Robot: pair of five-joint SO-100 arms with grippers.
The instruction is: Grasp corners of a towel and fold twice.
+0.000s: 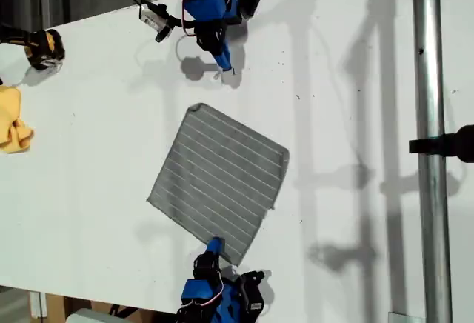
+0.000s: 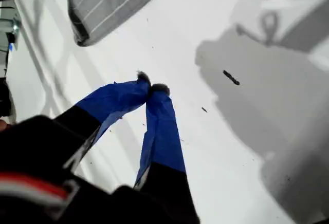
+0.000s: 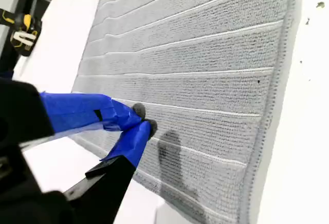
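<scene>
You will find no brand, label or readable writing on anything in these views. The towel [image 1: 219, 181] lies flat and unfolded on the white table [image 1: 355, 115], turned like a diamond, so its white stripes run from the exterior view's upper left toward its lower right, and no side is clearly the longer one. My first gripper [image 1: 224, 68] sits above the towel in the exterior view, its blue-taped tips pressed together on nothing and pointing down at bare table; the nearest towel corner [image 1: 195, 108] is a little way off from those tips, apart from them and not touching. In the first wrist view that same rounded corner [image 2: 82, 40] shows beyond the closed tips [image 2: 152, 86], with bare table between. My second gripper [image 1: 215, 246] is at the towel's opposite end, near the bottom of the exterior view, over the cloth just inside its lower corner. In the second wrist view its tips [image 3: 144, 121] meet, closed, above the striped surface [image 3: 205, 70] and cast a shadow on it; you cannot tell whether they pinch any cloth. A yellow cloth [image 1: 13, 119] lies well away from both grippers at the exterior view's left edge.
</scene>
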